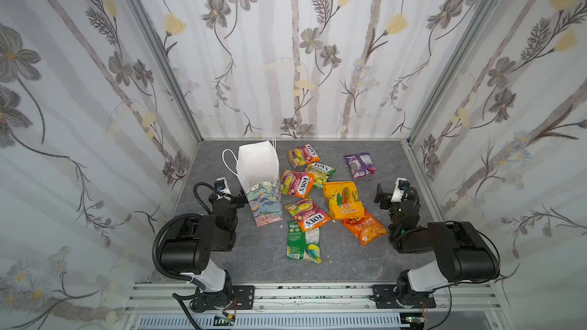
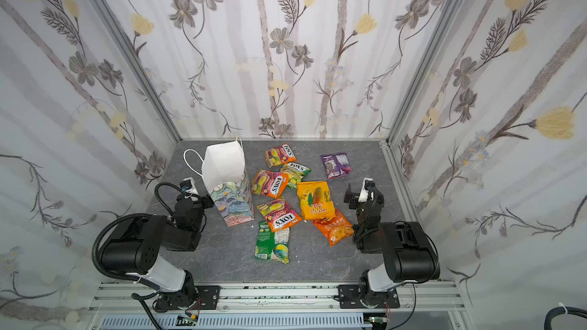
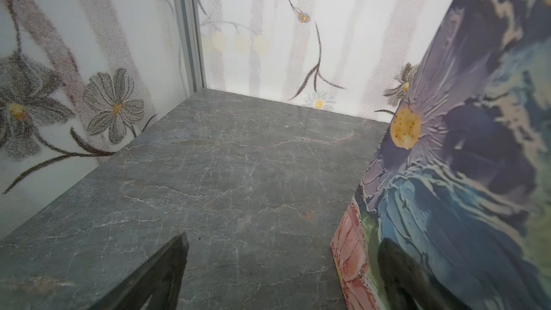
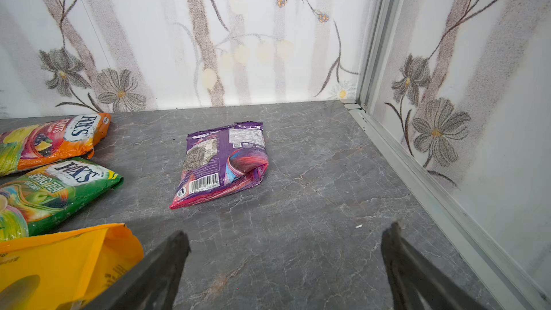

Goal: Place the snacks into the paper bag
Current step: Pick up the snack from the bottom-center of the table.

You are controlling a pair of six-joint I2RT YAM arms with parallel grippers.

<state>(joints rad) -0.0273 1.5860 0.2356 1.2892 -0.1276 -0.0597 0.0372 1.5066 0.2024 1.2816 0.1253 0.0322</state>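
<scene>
The paper bag (image 1: 265, 204) stands upright at the back left, mouth open, white lining (image 2: 222, 161) showing. Several snacks lie flat to its right: three orange-pink FOX'S packs (image 1: 296, 185), a green FOX'S pack (image 1: 319, 171), a yellow mango pack (image 1: 341, 200), an orange one (image 1: 363, 226), a green-white one (image 1: 303, 242) and a purple one (image 1: 360, 166). My left gripper (image 3: 284, 240) is open just left of the bag's floral side (image 3: 465, 150), holding nothing. My right gripper (image 4: 286, 231) is open over bare table, short of the purple pack (image 4: 220, 162), with the yellow pack (image 4: 65, 260) beside it.
Floral-papered walls close in the grey marble table (image 1: 254, 258) on three sides, with metal posts in the back corners (image 4: 375, 55). The bag's white cord handle (image 1: 229, 161) hangs out to its left. A metal rail (image 1: 311, 296) carrying both arm bases runs along the front edge.
</scene>
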